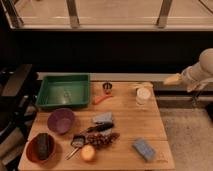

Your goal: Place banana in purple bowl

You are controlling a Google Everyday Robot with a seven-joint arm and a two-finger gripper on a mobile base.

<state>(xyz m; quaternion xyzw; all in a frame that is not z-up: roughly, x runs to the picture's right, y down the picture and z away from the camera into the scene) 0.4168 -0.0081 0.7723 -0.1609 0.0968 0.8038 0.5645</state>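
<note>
The pick-up is not yet made, I judge; the banana is still to be reached. Nearest the camera, and farthest from the gripper [172, 79], sits an orange-red bowl [31, 152]; a round fruit [88, 153] and a blue sponge [144, 148] lie along the same front edge. The purple bowl [61, 120] is one row back, well apart from the gripper, across the table [125, 130] to its picture-left; a green tray [64, 91] stands behind that bowl. The banana [140, 85] lies at the table's far edge, just behind a white cup [143, 96]; of all the things it is nearest the gripper, a little lower and to picture-left of it. The next move calls for coming down over the banana without knocking the cup; then a long carry across to the purple bowl. The gripper hangs off the table's far corner, beyond its edge; its fingers stand spread wide, holding nothing and touching nothing.
</note>
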